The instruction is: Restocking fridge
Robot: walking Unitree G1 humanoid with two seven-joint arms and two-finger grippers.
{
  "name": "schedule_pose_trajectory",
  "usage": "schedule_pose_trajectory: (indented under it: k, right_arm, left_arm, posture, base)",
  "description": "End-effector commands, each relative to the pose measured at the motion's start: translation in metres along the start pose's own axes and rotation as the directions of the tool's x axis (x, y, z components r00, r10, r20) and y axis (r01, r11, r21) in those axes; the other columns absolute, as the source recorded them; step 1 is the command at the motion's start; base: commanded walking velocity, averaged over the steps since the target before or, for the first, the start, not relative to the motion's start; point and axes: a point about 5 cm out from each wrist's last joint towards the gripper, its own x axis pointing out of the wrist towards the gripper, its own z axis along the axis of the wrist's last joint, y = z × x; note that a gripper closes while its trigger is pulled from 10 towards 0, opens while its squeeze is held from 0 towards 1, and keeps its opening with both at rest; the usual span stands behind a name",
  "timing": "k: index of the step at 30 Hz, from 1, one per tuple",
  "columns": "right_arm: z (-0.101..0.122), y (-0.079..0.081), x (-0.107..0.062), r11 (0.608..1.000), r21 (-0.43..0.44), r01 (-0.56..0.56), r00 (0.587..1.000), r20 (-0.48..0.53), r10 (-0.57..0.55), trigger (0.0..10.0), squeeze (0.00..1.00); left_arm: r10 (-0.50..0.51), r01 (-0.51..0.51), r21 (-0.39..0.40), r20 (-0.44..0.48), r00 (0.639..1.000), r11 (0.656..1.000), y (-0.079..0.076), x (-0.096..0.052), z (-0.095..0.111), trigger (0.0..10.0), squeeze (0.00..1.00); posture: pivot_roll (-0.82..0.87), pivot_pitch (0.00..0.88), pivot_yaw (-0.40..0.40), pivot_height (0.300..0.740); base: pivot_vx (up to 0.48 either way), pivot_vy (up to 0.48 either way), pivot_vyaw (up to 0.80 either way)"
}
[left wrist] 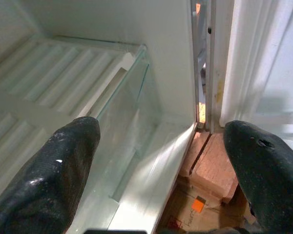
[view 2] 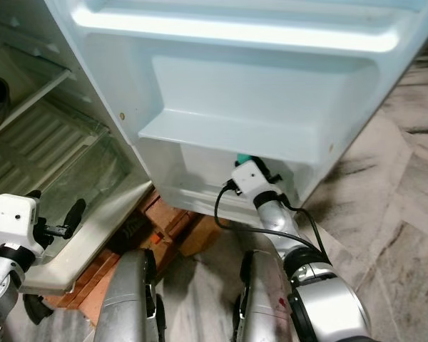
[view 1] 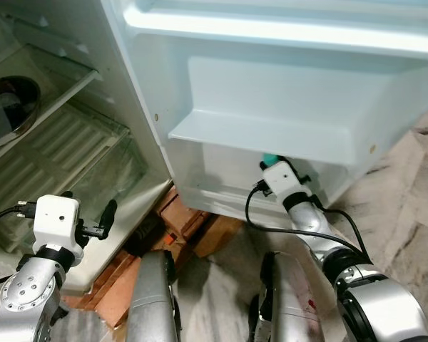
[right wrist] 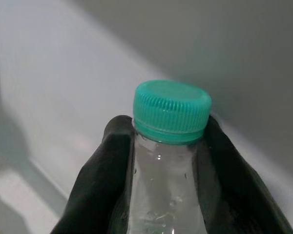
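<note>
Clear ribbed-capped bottle (right wrist: 168, 161) in right pincer (right wrist: 161, 170)

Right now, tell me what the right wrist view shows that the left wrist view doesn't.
Right wrist view: a clear bottle with a teal cap, clamped at the neck between the right claw's black fingers, against pale fridge plastic.

Left wrist view: the left claw open and holding nothing, a ribbed shelf, a clear drawer below it, the door hinge gap, and bricks under the fridge.

Both: two black fingers in front and white fridge surfaces behind.
</note>
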Motion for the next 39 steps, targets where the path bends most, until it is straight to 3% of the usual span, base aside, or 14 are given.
schedule_pose_trajectory:
  k: [1, 3, 7, 16, 17, 18, 19, 20, 21, 22, 29, 34, 35, 39]
  right_arm:
    - [-0.018, -0.012, -0.007, 0.995, 0.064, 0.08, 0.992, -0.106, -0.073, 10.0, 0.0]
    - [-0.028, -0.026, -0.01, 0.979, 0.121, 0.164, 0.972, -0.186, -0.14, 10.0, 0.0]
    - [-0.037, -0.035, -0.014, 0.959, 0.163, 0.233, 0.949, -0.256, -0.187, 10.0, 0.0]
    - [-0.043, -0.047, -0.019, 0.926, 0.16, 0.341, 0.909, -0.309, -0.281, 10.0, 0.0]
    - [-0.044, -0.048, -0.02, 0.919, 0.164, 0.357, 0.902, -0.317, -0.294, 10.0, 0.07]
    - [-0.044, -0.048, -0.02, 0.919, 0.164, 0.357, 0.902, -0.317, -0.294, 10.0, 0.07]
    - [-0.046, -0.05, -0.021, 0.911, 0.168, 0.377, 0.892, -0.33, -0.308, 10.0, 0.35]
    - [-0.047, -0.051, -0.023, 0.905, 0.17, 0.389, 0.888, -0.331, -0.319, 10.0, 0.82]
    - [-0.047, -0.052, -0.023, 0.902, 0.17, 0.396, 0.885, -0.332, -0.326, 10.0, 0.82]
    - [-0.048, -0.052, -0.024, 0.901, 0.17, 0.4, 0.884, -0.329, -0.331, 10.0, 0.91]
    - [-0.05, -0.06, -0.03, 0.882, 0.124, 0.456, 0.857, -0.329, -0.396, 10.0, 0.83]
    - [-0.049, -0.062, -0.032, 0.865, 0.135, 0.483, 0.848, -0.315, -0.425, 10.0, 0.84]
    - [-0.044, -0.059, -0.03, 0.862, 0.182, 0.473, 0.864, -0.288, -0.413, 10.0, 0.95]
    - [-0.034, -0.053, -0.026, 0.869, 0.243, 0.432, 0.895, -0.232, -0.38, 10.0, 1.0]
  left_arm:
    - [-0.001, 0.001, 0.013, -0.012, 1.0, 1.0, 0.002, -0.002, 0.0, 10.0, 0.0]
    - [-0.006, 0.006, 0.013, -0.009, 1.0, 1.0, 0.001, -0.001, 0.001, 10.0, 0.0]
    - [-0.01, 0.01, 0.012, -0.008, 1.0, 1.0, 0.0, 0.001, 0.001, 10.0, 0.0]
    - [-0.017, 0.017, 0.014, 0.002, 1.0, 1.0, -0.002, 0.006, 0.002, 10.0, 0.0]
    - [-0.018, 0.018, 0.013, 0.004, 1.0, 1.0, -0.002, 0.006, 0.002, 10.0, 0.0]
    - [-0.018, 0.018, 0.013, 0.004, 1.0, 1.0, -0.002, 0.006, 0.002, 10.0, 0.0]
    - [-0.018, 0.018, 0.013, 0.006, 1.0, 1.0, -0.002, 0.007, 0.002, 10.0, 0.0]
    - [-0.018, 0.018, 0.012, 0.009, 1.0, 1.0, -0.003, 0.007, 0.003, 10.0, 0.0]
    - [-0.018, 0.018, 0.011, 0.011, 1.0, 1.0, -0.003, 0.008, 0.003, 10.0, 0.0]
    - [-0.018, 0.018, 0.009, 0.013, 1.0, 1.0, -0.003, 0.008, 0.004, 10.0, 0.0]
    - [-0.023, 0.023, 0.0, 0.024, 0.999, 1.0, -0.006, 0.013, 0.004, 10.0, 0.0]
    - [-0.027, 0.027, -0.002, 0.035, 0.999, 1.0, -0.008, 0.017, 0.005, 10.0, 0.0]
    - [-0.026, 0.026, -0.002, 0.037, 0.999, 1.0, -0.007, 0.018, 0.006, 10.0, 0.0]
    - [-0.022, 0.023, 0.0, 0.038, 0.999, 1.0, -0.005, 0.019, 0.005, 10.0, 0.0]
  posture:
    - [0.25, 0.262, 0.057, 0.581]
    - [0.25, 0.26, 0.057, 0.581]
    - [0.25, 0.256, 0.056, 0.581]
    - [0.24, 0.239, 0.054, 0.581]
    - [0.24, 0.238, 0.054, 0.581]
    - [0.24, 0.238, 0.054, 0.581]
    - [0.24, 0.236, 0.053, 0.581]
    - [0.24, 0.232, 0.052, 0.581]
    - [0.23, 0.231, 0.051, 0.581]
    - [0.23, 0.229, 0.051, 0.581]
    - [0.21, 0.214, 0.049, 0.581]
    - [0.21, 0.201, 0.046, 0.581]
    - [0.21, 0.194, 0.046, 0.581]
    - [0.21, 0.185, 0.047, 0.581]
  base:
    - [0.0, 0.0, 0.0]
    - [0.0, 0.0, 0.0]
    - [0.0, 0.0, 0.0]
    - [0.0, 0.0, 0.0]
    - [0.0, 0.0, 0.0]
    - [0.0, 0.0, 0.0]
    - [0.0, 0.0, 0.0]
    - [0.0, 0.0, 0.0]
    - [0.0, 0.0, 0.0]
    - [0.0, 0.0, 0.0]
    - [0.0, 0.0, 0.0]
    - [0.0, 0.0, 0.0]
    - [0.0, 0.0, 0.0]
    - [0.0, 0.0, 0.0]
